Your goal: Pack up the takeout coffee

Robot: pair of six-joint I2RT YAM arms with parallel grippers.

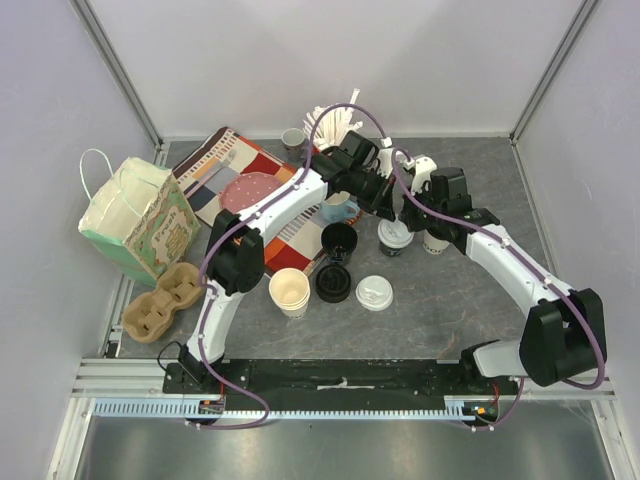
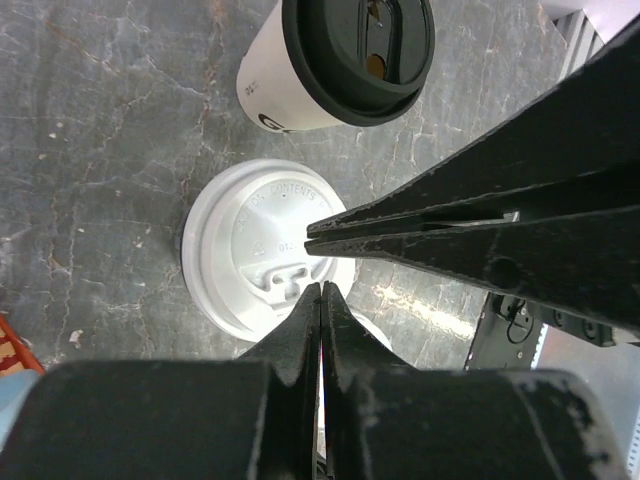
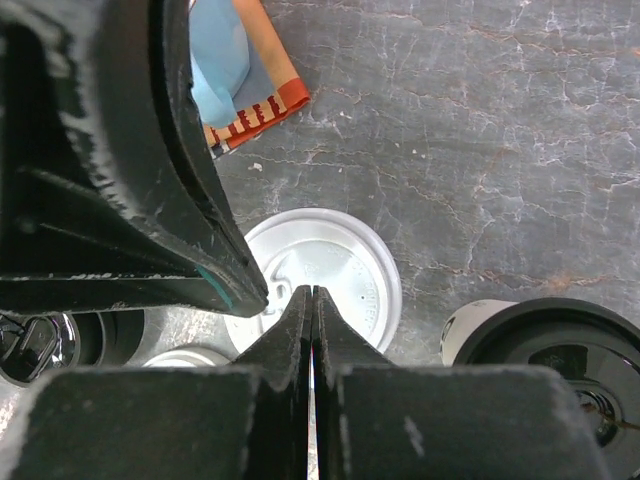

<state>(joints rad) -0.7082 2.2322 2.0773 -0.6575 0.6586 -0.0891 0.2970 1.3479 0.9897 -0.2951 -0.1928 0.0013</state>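
Note:
A takeout coffee cup with a white lid (image 1: 394, 238) stands mid-table, its lid (image 2: 262, 255) near the middle of the left wrist view and lying under the tips in the right wrist view (image 3: 340, 265). Just to its right stands a second cup with a black lid (image 1: 436, 243) (image 2: 350, 55) (image 3: 550, 365). My left gripper (image 1: 385, 208) (image 2: 320, 290) is shut, empty, tips over the white lid. My right gripper (image 1: 408, 216) (image 3: 310, 292) is also shut and empty, its tips meeting the left's over the same lid. Whether either touches the lid I cannot tell.
A loose white lid (image 1: 375, 292), a black lid (image 1: 333, 283), a black mug (image 1: 339, 240) and an open paper cup (image 1: 290, 292) sit nearer the arms. A blue mug (image 1: 338, 208) rests on a patterned cloth (image 1: 215, 165). A cardboard cup carrier (image 1: 160, 300) and paper bag (image 1: 135, 215) stand left.

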